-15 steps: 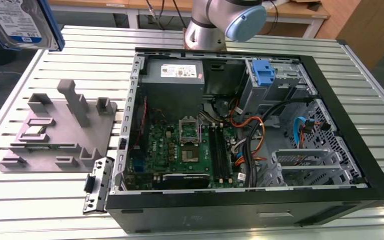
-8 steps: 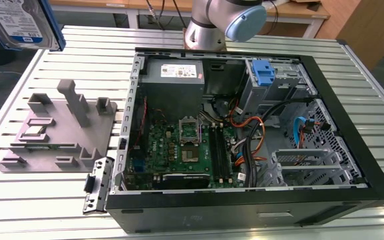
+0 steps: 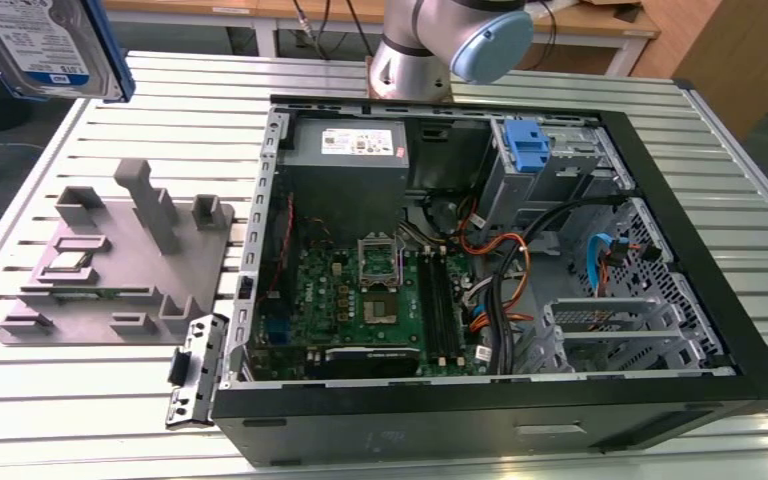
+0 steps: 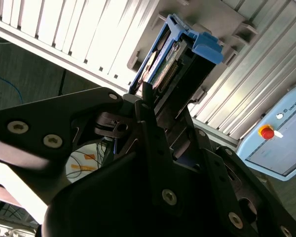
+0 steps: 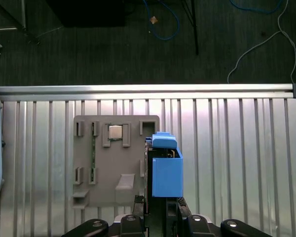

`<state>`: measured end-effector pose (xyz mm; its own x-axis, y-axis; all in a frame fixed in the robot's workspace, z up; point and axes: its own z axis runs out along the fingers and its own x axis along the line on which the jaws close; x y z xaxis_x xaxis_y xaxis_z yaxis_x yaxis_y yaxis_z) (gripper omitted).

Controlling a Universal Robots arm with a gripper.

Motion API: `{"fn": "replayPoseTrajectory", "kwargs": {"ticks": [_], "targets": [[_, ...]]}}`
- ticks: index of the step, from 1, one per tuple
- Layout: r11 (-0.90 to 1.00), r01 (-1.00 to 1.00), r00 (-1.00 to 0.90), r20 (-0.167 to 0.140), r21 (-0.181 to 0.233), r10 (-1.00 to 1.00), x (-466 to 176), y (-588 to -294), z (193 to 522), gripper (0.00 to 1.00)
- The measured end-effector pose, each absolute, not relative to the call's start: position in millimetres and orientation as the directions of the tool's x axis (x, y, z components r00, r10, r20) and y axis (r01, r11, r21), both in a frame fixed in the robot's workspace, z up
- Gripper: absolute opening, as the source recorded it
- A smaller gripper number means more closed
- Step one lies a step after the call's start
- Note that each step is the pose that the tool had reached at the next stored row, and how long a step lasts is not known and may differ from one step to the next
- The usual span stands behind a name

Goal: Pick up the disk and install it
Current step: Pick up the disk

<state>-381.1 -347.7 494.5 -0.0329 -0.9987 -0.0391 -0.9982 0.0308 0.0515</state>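
The disk hangs high at the exterior view's left, above the table's far corner, its blue-and-white label facing the camera and a blue rail along its edge. In both wrist views my gripper is shut on it. Edge-on, the disk shows as a blue rail and tab sticking out past the fingers, above the slatted table beside the grey fixture. In the second wrist view the disk juts out from the gripper, its circuit-board side and blue tab showing.
An open computer case lies on the slatted table, with a blue latch at its drive bay and a grey power supply. A grey fixture plate sits to its left. A loose bracket lies nearby.
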Motion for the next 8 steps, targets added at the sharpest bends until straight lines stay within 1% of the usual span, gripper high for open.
{"fn": "replayPoseTrajectory", "kwargs": {"ticks": [8], "targets": [[0.031, -0.998, -0.033, -0.039, 0.052, -0.999, -377.4, -347.3, 494.4, 0.35]]}}
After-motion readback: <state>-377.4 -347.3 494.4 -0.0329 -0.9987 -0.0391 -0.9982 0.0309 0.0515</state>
